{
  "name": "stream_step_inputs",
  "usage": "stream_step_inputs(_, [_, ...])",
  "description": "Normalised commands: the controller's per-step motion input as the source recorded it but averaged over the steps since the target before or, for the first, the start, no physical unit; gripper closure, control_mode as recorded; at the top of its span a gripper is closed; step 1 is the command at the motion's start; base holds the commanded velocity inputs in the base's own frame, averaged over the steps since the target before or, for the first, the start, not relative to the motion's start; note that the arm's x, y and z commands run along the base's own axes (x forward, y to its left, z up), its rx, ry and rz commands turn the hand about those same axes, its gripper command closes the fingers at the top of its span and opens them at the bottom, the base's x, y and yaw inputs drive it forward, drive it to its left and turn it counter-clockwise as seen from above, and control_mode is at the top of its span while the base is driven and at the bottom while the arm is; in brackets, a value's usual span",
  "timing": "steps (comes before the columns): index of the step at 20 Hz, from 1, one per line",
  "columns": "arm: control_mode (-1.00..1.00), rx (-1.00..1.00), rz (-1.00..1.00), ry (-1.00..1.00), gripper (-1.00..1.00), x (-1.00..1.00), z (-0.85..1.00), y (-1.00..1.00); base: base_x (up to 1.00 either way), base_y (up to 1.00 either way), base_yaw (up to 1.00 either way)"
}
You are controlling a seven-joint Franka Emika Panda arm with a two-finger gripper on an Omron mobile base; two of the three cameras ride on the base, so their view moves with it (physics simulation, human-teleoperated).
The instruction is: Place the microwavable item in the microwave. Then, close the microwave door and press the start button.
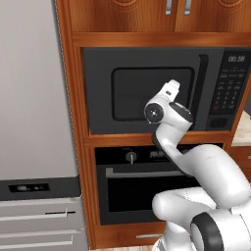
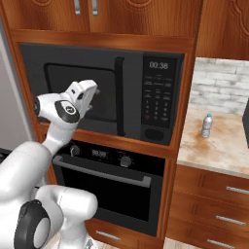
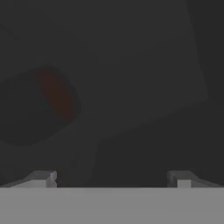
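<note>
The door [image 1: 147, 90] is shut and the mug [image 3: 48, 103] shows dimly through its window, so only the start button remains; the hand [image 3: 113, 179] is spread, empty.

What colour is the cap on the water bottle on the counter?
Blue; the bottle shows best in the right base view.

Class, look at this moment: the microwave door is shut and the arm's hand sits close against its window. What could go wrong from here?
1. The gripper is open with its fingers spread right at the microwave door; reaching for the keypad panel from there, the arm could scrape the vertical handle.
2. Among many small keys, it may press the wrong one.
3. Through the dark window the mug seems to lie sideways only because the hand view is tilted; it may be wrongly taken as tipped.
</note>
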Motion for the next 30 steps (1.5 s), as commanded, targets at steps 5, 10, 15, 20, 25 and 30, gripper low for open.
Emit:
stream_step_inputs(5, [-1.0, 0.09, 0.01, 0.0, -1.0, 0.52, 0.0, -0.01, 0.0, 0.0, 0.0])
stream_step_inputs(10, [-1.0, 0.1, 0.03, 0.02, -1.0, 0.2, 0.0, 0.0, 0.0, 0.0, 0.0])
stream_step_inputs(15, [-1.0, 0.15, 0.09, 0.0, -1.0, -0.93, 0.11, 0.0, 0.0, 0.0, 0.0])
stream_step_inputs(20, [-1.0, 0.17, 0.16, 0.02, -1.0, -1.0, 0.24, -0.17, 0.0, 0.0, 0.0])
stream_step_inputs(25, [-1.0, 0.14, 0.23, 0.0, -1.0, -1.0, 0.29, -0.8, 0.0, 0.0, 0.0])
stream_step_inputs(30, [-1.0, 0.13, 0.25, 0.0, -1.0, -0.73, 0.04, -1.0, 0.0, 0.0, 0.0])
